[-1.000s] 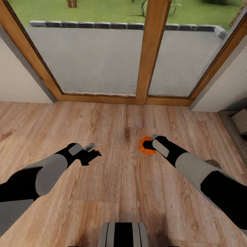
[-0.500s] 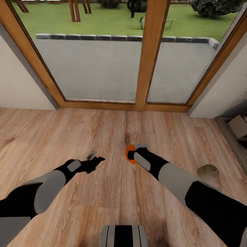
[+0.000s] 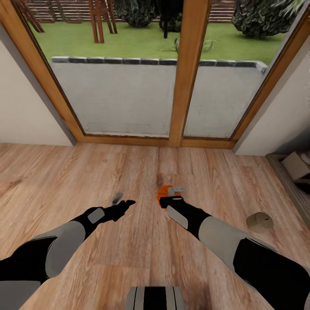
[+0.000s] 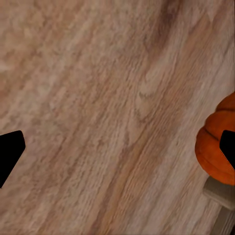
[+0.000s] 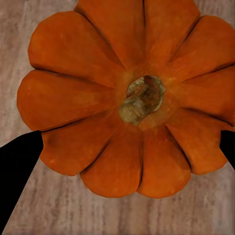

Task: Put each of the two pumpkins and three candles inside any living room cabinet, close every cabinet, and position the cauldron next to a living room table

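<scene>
My right gripper point(image 3: 171, 194) is shut on an orange pumpkin point(image 3: 162, 192) low over the wooden floor, in the middle of the head view. Seen from the right wrist, the ribbed pumpkin point(image 5: 98, 73) with its brown stem sits between the two dark fingertips of the right gripper point(image 5: 122, 147). My left gripper point(image 3: 123, 204) hangs open a short way to the pumpkin's left, with nothing in it. From the left wrist, the left gripper point(image 4: 120, 152) has its fingers wide apart and the pumpkin point(image 4: 215, 147) shows at one side. A grey-beige candle point(image 3: 259, 221) stands on the floor to the right.
A wood-framed glass door point(image 3: 189, 73) stands ahead, with a patio and lawn behind it. White walls point(image 3: 26, 116) flank it on both sides. A dark low unit point(image 3: 286, 176) with a beige box on it runs along the right edge. Open floor point(image 3: 86, 172) lies around both arms.
The head camera has tilted up, so the whole view shifted down. My right gripper carried the pumpkin to the left, toward the middle of the floor. The left gripper moved slightly right.
</scene>
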Robot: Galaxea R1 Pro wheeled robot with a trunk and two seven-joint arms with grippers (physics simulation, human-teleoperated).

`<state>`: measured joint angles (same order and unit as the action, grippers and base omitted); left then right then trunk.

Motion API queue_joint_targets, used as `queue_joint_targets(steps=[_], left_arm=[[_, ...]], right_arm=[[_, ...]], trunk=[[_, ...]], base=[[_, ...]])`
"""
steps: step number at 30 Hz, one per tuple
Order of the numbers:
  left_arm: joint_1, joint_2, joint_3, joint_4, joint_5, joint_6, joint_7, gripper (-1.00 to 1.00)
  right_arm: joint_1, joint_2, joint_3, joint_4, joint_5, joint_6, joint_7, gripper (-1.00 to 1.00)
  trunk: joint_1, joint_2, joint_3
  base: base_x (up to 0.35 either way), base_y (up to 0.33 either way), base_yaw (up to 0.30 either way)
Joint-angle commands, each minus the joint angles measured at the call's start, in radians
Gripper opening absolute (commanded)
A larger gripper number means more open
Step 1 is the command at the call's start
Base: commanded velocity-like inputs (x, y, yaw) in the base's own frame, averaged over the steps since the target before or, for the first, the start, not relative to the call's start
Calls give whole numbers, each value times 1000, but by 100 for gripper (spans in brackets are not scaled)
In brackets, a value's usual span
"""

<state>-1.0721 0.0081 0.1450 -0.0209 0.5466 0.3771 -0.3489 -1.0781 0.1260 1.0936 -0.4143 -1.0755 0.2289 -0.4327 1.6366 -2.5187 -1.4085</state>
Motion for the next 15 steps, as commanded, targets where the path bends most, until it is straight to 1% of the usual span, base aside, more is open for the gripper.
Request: queue_joint_targets(steps=[1, 6, 9, 11, 15], left_arm=[[0, 0, 7, -1, -2, 7, -1, 100], [0, 0, 7, -1, -2, 6, -1, 100], [0, 0, 7, -1, -3, 5, 1, 100], [0, 0, 7, -1, -4, -1, 5, 100], [0, 0, 7, -1, -5, -2, 7, 100]], right_arm=[[1, 0, 7, -2, -5, 3, -5, -100], [10, 0, 8, -2, -6, 1, 4, -100], [16, 0, 8, -2, -6, 0, 31, -100], [19, 0, 8, -1, -6, 0, 61, -100], [27, 2, 9, -1, -6, 0, 70, -100]], trunk=[[-1, 0, 3], [-3, 1, 23], [-4, 2, 34], [-5, 2, 42], [-7, 3, 57]], base=[[0, 0, 0], [0, 0, 0], [0, 0, 0], [0, 0, 0], [0, 0, 0]])
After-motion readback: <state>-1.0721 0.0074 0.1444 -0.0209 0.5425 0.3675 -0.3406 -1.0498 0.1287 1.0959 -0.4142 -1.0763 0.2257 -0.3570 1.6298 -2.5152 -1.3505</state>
